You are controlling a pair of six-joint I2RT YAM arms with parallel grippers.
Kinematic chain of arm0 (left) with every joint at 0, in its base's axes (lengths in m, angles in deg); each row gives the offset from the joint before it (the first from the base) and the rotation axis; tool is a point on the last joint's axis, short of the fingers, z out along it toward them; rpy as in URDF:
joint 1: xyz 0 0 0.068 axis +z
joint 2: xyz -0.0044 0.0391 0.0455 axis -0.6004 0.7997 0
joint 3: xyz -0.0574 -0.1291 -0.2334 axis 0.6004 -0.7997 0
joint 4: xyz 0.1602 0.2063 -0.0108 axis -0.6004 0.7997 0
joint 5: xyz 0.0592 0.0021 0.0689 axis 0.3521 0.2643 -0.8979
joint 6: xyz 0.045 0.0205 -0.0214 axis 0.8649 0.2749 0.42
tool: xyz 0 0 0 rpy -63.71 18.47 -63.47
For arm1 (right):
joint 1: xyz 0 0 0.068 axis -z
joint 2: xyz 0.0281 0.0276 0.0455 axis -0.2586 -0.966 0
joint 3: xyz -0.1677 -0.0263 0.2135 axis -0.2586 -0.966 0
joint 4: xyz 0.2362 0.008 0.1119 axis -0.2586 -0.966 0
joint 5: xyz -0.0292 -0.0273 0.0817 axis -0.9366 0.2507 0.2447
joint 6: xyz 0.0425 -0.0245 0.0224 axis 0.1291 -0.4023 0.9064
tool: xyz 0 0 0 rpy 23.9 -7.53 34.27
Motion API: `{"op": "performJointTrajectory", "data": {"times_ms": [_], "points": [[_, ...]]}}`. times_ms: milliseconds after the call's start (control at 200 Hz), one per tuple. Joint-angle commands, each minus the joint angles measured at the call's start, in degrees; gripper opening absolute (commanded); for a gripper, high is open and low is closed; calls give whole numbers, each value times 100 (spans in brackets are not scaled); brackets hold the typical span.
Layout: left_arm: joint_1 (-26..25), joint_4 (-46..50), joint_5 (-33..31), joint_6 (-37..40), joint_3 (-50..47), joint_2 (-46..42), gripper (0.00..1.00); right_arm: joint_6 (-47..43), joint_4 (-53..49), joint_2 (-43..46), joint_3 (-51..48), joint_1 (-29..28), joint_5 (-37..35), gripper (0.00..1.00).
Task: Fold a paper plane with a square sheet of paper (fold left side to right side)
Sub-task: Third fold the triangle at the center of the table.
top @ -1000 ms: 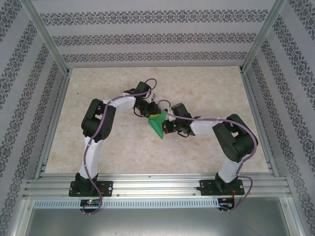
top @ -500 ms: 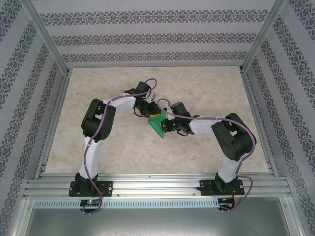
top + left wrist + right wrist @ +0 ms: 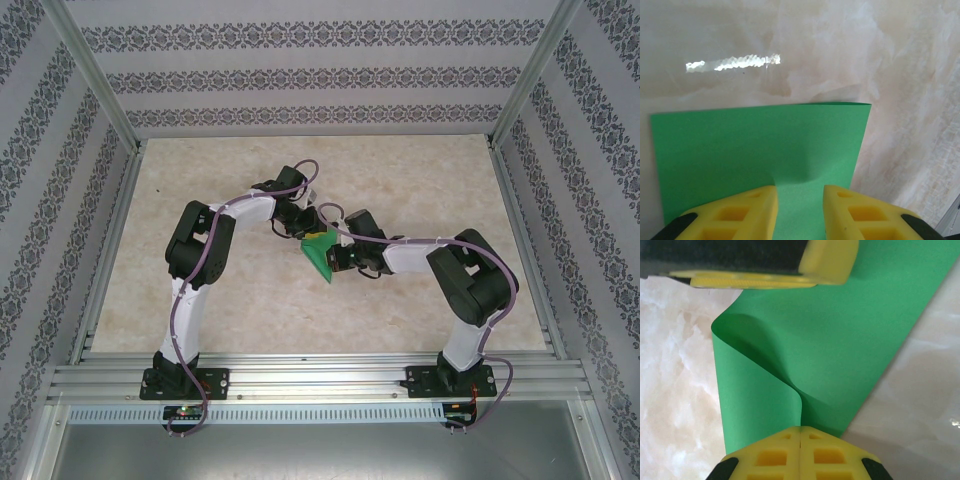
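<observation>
- Looking down from above, you find the square sheet of paper point(image 3: 322, 258) near the middle of the tabletop point(image 3: 420, 180).
- Your right gripper point(image 3: 800, 432) has its fingers pressed together on one edge of the sheet, where the paper buckles up into a curl.
- Your left gripper point(image 3: 800, 197) has its fingers apart, tips against the flat green sheet, which dimples between them.
</observation>
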Motion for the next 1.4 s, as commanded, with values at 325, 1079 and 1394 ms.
{"op": "performJointTrajectory", "data": {"times_ms": [325,1079,1394], "points": [[-139,193,-250,64,-286,440,33,56,62,207,-110,-41,-163,0],[-147,220,-249,87,-269,450,33,81,87,139,-158,17,-187,0],[-153,228,-250,86,-268,448,33,83,116,60,-111,43,-187,0]]}}
